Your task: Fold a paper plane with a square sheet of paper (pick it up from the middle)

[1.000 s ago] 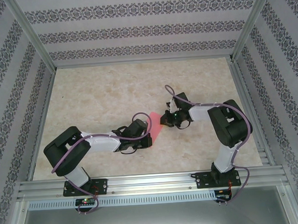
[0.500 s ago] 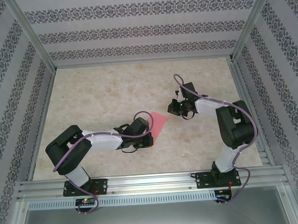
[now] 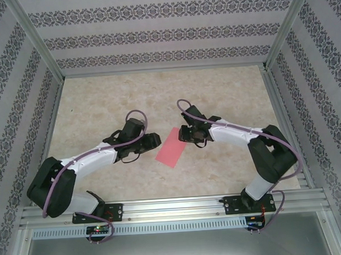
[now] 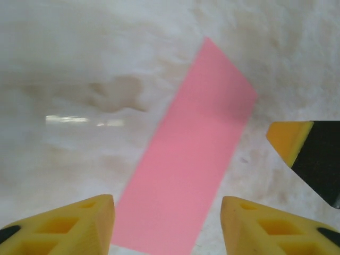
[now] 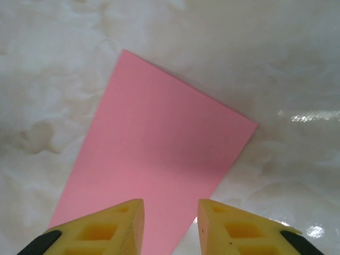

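Between the yellow fingers (image 4: 79, 226) of your left gripper (image 4: 167, 215) there is a wide gap with nothing in it: the jaws stand apart and grip nothing. The right gripper (image 5: 170, 212) also has its jaws apart, by a narrower gap, and it too holds nothing. Below both lies the sheet of paper (image 3: 170, 148), flat on the table (image 3: 100, 102). In the top view its long axis runs from 1 o'clock to 7 o'clock, with the left gripper at its 10 o'clock side and the right gripper at its 1 o'clock end.

For the next fold, I judge that you should press the middle with one gripper and lift a corner slowly with the other. The paper is thin and slides easily.

The sheet looks like a long rectangle, so probably it is folded once, but no layers or crease can be made out. Both wrist views cut off its near end. Whether any fingertip touches the paper, you cannot tell.
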